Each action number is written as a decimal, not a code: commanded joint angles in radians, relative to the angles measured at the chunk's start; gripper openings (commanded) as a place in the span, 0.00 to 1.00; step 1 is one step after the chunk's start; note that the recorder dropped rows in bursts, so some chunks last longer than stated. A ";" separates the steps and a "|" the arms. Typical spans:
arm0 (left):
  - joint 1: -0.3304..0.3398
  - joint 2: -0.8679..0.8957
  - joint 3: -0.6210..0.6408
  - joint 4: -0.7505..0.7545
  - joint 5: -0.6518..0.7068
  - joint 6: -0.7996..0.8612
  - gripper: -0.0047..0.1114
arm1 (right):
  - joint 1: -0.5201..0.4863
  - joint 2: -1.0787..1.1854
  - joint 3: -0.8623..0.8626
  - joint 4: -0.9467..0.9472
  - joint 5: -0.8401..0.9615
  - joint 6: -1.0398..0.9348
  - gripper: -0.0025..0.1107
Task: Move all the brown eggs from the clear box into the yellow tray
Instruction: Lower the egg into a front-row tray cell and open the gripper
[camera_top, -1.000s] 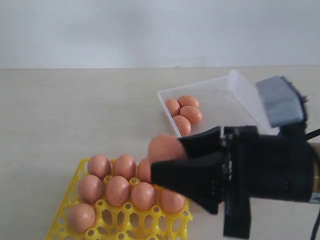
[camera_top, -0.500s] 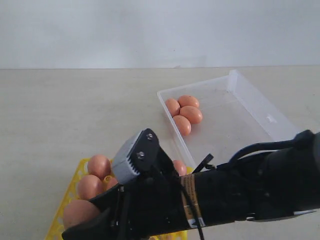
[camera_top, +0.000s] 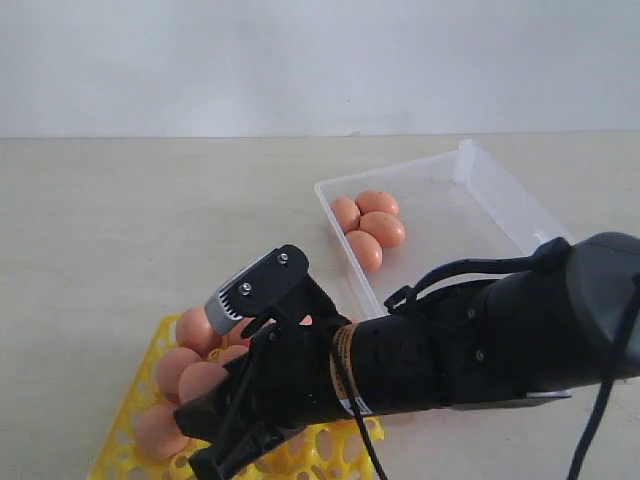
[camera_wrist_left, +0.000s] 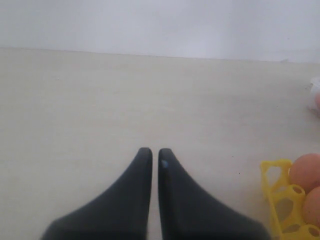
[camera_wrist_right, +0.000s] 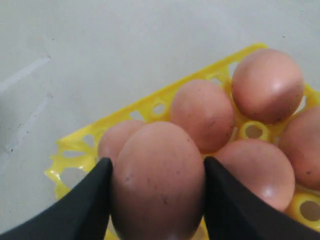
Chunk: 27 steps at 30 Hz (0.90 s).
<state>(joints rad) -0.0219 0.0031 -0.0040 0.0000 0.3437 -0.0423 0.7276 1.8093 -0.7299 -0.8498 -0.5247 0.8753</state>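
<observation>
On my desk (camera_top: 120, 220), the clear box (camera_top: 480, 178) holds four brown eggs (camera_top: 368, 228) at its left end. Nearer, the yellow tray (camera_wrist_right: 145, 106) carries more. My right tool (camera_wrist_right: 156, 165) grasps one egg (camera_wrist_right: 157, 190) just above those. My left tool (camera_wrist_left: 152, 155) is clenched, empty, over bare desk.
</observation>
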 joint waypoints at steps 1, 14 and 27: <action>-0.001 -0.003 0.004 0.000 -0.006 0.004 0.08 | 0.004 0.018 -0.028 0.002 -0.031 0.036 0.02; -0.001 -0.003 0.004 0.000 -0.006 0.004 0.08 | 0.004 0.018 -0.028 -0.149 -0.036 0.035 0.02; -0.001 -0.003 0.004 0.000 -0.006 0.004 0.08 | 0.004 0.018 -0.028 -0.170 0.023 0.030 0.17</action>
<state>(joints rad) -0.0219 0.0031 -0.0040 0.0000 0.3437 -0.0423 0.7282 1.8298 -0.7547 -1.0139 -0.5136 0.9102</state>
